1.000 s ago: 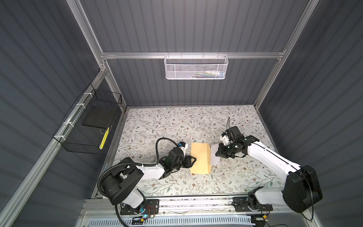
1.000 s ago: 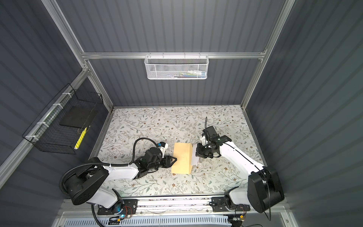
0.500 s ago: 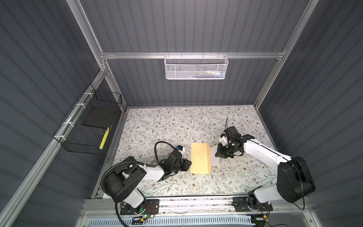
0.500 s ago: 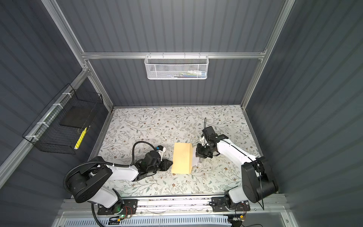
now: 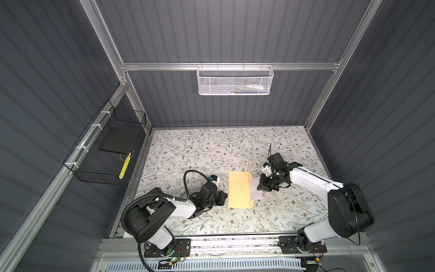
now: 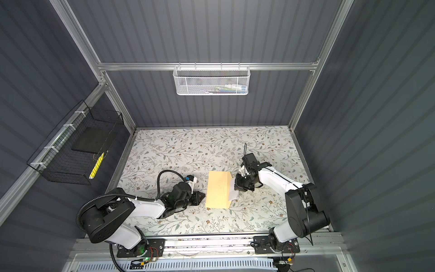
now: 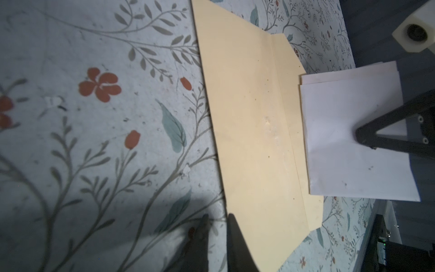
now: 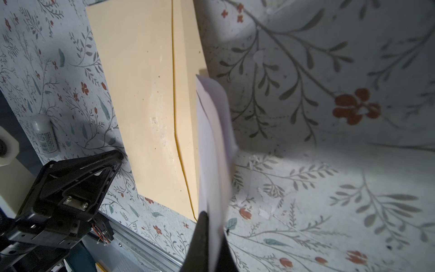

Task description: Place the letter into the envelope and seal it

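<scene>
The tan envelope [image 5: 239,189] [image 6: 217,192] lies flat on the floral table, its flap open toward the right side. The white folded letter [image 5: 256,192] [image 6: 233,192] [image 7: 341,146] hangs at the flap's edge, seen edge-on in the right wrist view [image 8: 213,131]. My right gripper [image 5: 259,188] [image 6: 236,187] [image 8: 213,223] is shut on the letter's right edge. My left gripper [image 5: 225,196] [image 6: 202,196] [image 7: 217,216] sits low at the envelope's left edge. A narrow gap shows bare table between its fingers, and one finger [image 7: 235,235] lies over the envelope's [image 7: 254,141] edge.
A small white cylindrical stick [image 8: 46,136] lies on the table beyond the left gripper. A white mesh basket [image 5: 235,80] hangs on the back wall and a black wire basket [image 5: 106,150] on the left wall. A metal rail [image 5: 235,242] runs along the table's front edge.
The left gripper's jaws have narrowed to a slit beside the envelope's left edge. The right arm's elbow has swung inward while the letter stays at the flap.
</scene>
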{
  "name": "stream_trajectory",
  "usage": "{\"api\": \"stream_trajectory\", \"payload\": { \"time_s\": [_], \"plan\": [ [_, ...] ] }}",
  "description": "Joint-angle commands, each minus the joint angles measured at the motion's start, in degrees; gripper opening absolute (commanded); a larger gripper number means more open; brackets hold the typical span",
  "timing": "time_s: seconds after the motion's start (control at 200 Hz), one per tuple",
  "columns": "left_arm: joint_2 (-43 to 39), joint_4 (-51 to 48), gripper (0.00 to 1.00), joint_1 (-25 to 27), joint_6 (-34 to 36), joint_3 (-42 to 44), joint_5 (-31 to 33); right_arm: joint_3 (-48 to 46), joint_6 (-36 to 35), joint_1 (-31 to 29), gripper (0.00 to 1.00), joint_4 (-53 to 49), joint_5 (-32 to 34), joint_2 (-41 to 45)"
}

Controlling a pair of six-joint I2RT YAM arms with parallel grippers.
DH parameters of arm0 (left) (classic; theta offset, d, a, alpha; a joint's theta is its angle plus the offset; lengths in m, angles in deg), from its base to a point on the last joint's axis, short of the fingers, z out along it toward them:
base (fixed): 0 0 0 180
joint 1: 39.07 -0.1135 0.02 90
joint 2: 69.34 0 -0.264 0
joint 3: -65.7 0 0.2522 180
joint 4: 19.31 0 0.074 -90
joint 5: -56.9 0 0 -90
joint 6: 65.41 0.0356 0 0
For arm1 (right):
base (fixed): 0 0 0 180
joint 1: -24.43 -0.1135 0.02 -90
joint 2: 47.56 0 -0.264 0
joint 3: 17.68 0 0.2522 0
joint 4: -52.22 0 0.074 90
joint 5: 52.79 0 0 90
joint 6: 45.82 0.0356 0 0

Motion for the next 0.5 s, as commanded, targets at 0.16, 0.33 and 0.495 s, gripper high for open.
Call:
{"api": "stream_trajectory", "payload": {
  "time_s": [0.16, 0.33, 0.495],
  "plan": [
    [0.0, -2.76, 0.15, 0.3, -1.05, 2.37, 2.71, -1.94, -0.66, 0.06, 0.0, 0.49, -0.91, 0.18],
    [-0.8, -3.01, 0.15, 0.35, -0.68, 1.72, 1.85, -1.33, -0.61, 0.06, 0.0, 0.01, -0.86, 0.04],
    [-1.63, -6.02, 0.17, 0.3, 0.81, -2.35, -0.67, -0.98, -0.79, -0.09, 0.0, 0.2, -0.41, -0.78]
  ]
}}
